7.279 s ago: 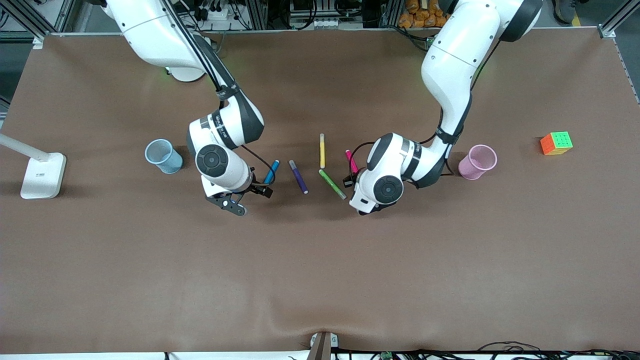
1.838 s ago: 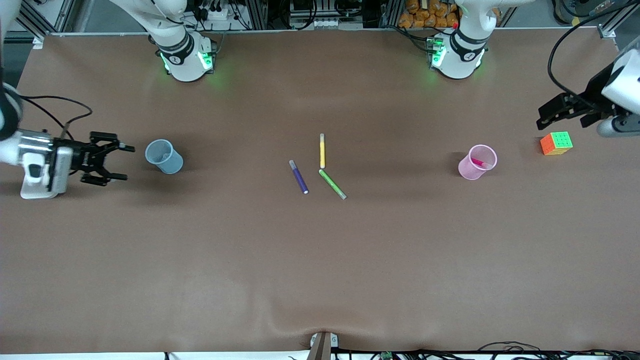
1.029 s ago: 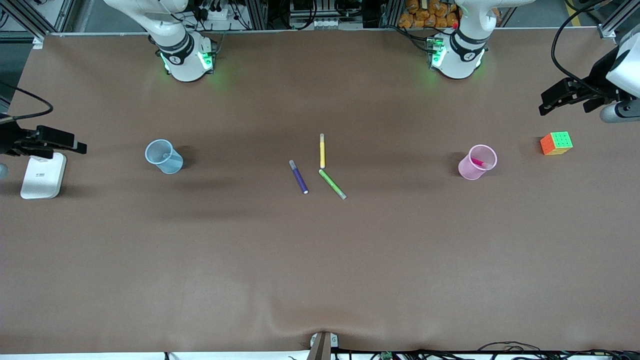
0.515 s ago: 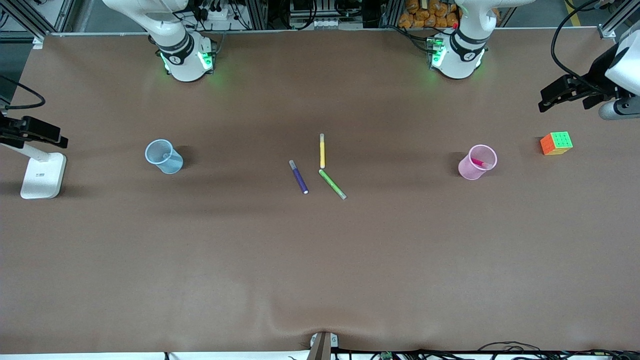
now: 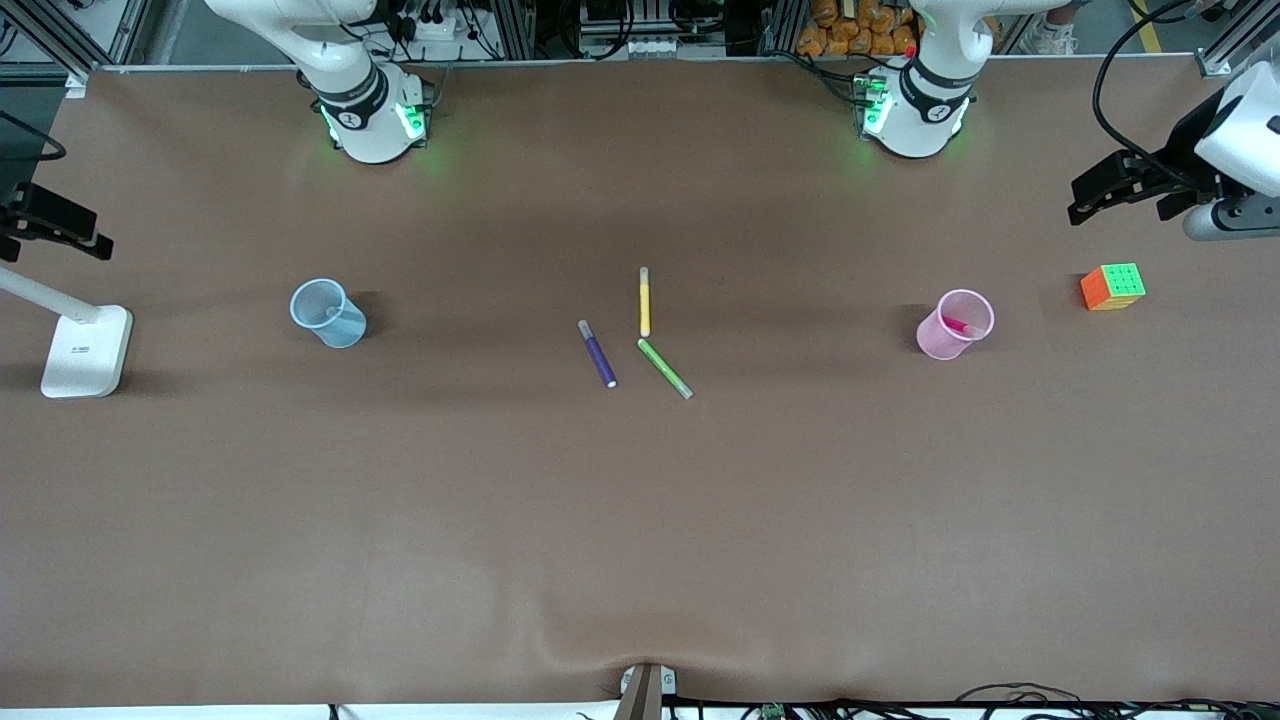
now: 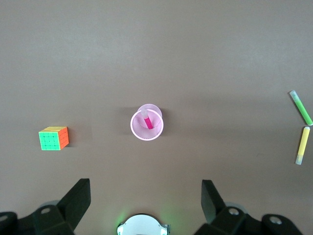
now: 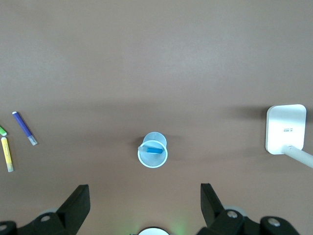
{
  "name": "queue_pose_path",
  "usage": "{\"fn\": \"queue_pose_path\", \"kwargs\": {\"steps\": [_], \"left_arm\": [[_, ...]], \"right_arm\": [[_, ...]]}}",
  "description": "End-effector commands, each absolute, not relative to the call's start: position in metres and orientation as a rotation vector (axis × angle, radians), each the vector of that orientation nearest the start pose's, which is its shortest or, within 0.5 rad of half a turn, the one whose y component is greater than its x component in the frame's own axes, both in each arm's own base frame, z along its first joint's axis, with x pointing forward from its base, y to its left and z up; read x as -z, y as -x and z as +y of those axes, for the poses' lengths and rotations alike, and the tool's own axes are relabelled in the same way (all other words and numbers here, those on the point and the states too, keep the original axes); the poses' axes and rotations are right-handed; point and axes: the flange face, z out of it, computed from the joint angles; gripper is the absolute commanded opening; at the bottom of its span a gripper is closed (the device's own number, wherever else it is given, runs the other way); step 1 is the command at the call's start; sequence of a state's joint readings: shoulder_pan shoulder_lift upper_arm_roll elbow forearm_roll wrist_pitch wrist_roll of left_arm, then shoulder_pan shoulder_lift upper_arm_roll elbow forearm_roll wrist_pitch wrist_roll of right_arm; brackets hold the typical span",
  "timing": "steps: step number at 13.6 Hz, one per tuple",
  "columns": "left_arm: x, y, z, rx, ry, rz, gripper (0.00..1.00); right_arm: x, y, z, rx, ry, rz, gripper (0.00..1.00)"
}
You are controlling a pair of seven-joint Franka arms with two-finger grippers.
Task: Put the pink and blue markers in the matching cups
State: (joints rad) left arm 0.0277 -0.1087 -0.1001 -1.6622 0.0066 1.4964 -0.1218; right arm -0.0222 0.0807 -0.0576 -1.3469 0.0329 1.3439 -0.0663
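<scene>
Pink marker [image 6: 147,122] stands tilted inside the pink cup [image 5: 955,325], and blue marker [image 7: 154,149] lies slanted inside the blue cup [image 5: 327,313]; both cups stand upright on the brown bench [image 5: 640,520].

Left end effector [image 5: 1105,190] hangs in the air over the bench edge at the left arm's end, fingers spread wide with nothing between them. In the left wrist view the pink cup lies straight ahead of the two dark fingertips [image 6: 78,193], well apart from them. The multicoloured puzzle cube [image 5: 1112,286] sits on the bench close below this end effector, between it and the bench's outer edge, clear of the pink cup.

Right end effector [image 5: 55,215] hangs over the bench edge at the right arm's end, fingers likewise spread and empty. In the right wrist view the blue cup is centred ahead of its fingertips [image 7: 78,196], well apart from them. The white lamp base [image 5: 87,350] rests on the bench just beneath this end effector.

Midway between the two end effectors, well apart from both, lie the purple pen [image 5: 597,353], the yellow pen [image 5: 644,301] and the green pen [image 5: 665,368]; the yellow and green pens nearly meet end to end.
</scene>
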Motion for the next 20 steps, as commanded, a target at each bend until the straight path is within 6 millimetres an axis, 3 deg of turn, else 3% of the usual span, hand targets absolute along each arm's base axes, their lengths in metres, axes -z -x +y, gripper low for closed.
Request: {"fn": "queue_pose_path", "kwargs": {"steps": [1,3,10,14,17,20], "left_arm": [[-0.636,-0.513,-0.040,-0.072,3.104,-0.100,1.00],[-0.648,-0.507,-0.049,-0.032,3.101,-0.155,1.00],[-0.665,-0.482,-0.052,-0.016,3.090,-0.128,1.00],[-0.667,-0.484,-0.046,-0.016,3.097,0.026,1.00],[-0.677,-0.490,-0.046,0.020,3.099,0.006,1.00],[-0.672,-0.496,-0.046,0.003,3.102,0.007,1.00]], "right_arm": [[-0.657,-0.525,-0.042,-0.101,3.121,0.007,1.00],[-0.658,-0.520,-0.040,-0.116,3.122,0.000,1.00],[-0.661,-0.522,-0.045,-0.116,3.184,0.006,1.00],[-0.666,-0.520,-0.043,-0.103,3.166,0.005,1.00],[-0.667,-0.519,-0.043,-0.101,3.166,0.005,1.00],[-0.667,-0.519,-0.044,-0.103,3.166,0.008,1.00]]}}
